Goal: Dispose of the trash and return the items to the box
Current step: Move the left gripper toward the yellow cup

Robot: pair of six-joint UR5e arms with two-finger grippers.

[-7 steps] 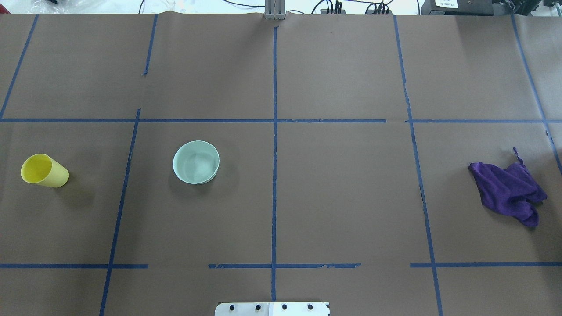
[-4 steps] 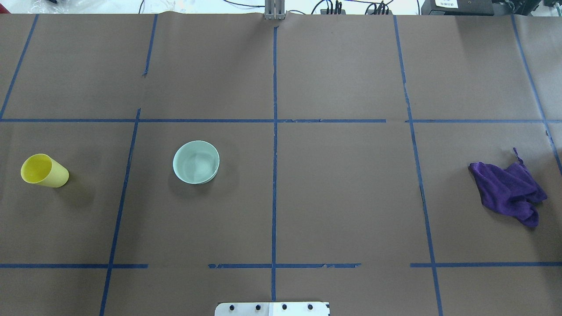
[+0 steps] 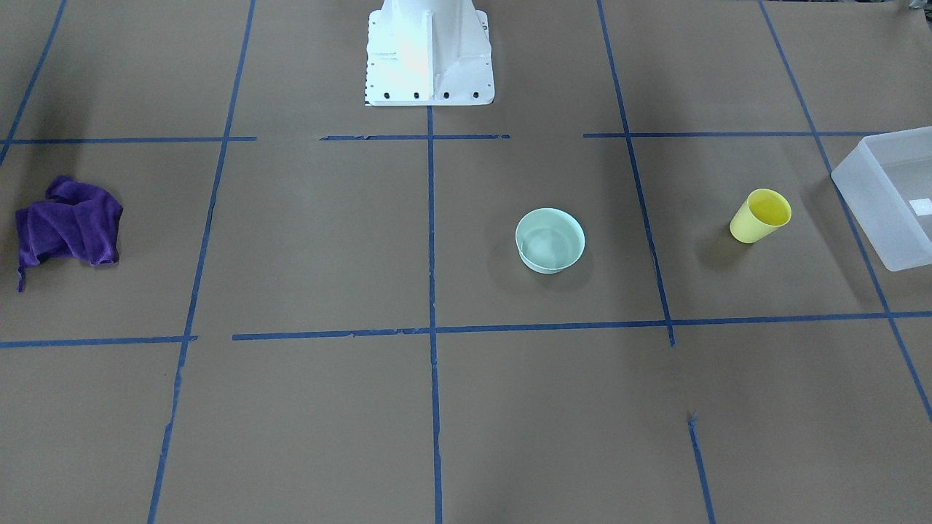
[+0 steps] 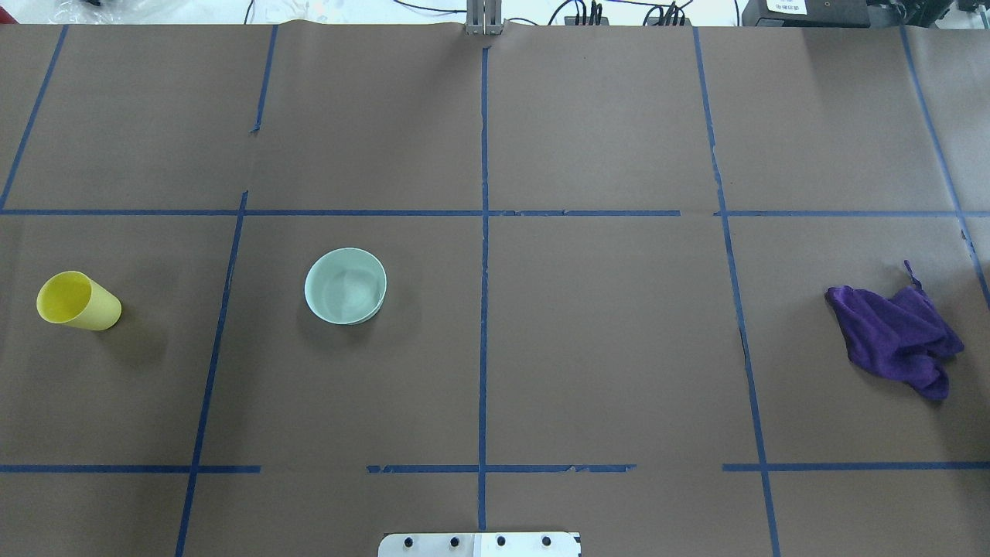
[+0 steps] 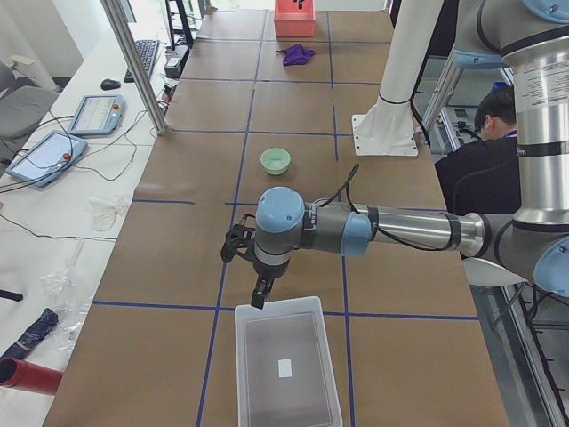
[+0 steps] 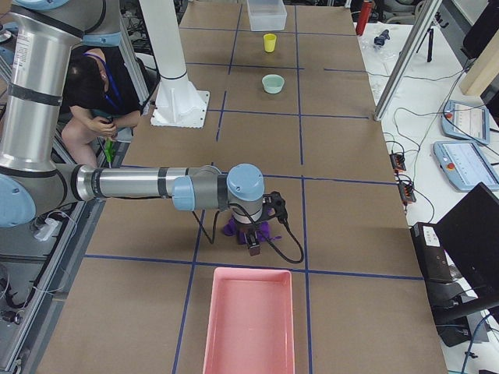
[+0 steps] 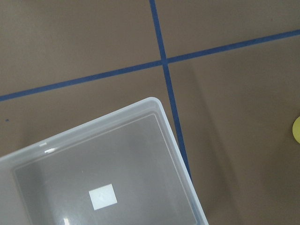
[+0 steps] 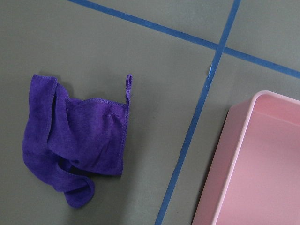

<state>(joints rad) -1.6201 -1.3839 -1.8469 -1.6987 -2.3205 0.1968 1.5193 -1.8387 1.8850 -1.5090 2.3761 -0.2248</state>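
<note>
Left claw (image 5: pixel 258 299), right claw (image 6: pixel 253 248): we could not tell opening, but both hold nothing. Light cup (image 3: pixel 760 215) might tip if nudged.

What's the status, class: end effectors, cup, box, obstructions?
Left end effector near box corner, right end effector by cloth; open or shut unclear. Cup upright on table, outside box. Bowl stands apart, not between cup and box.
</note>
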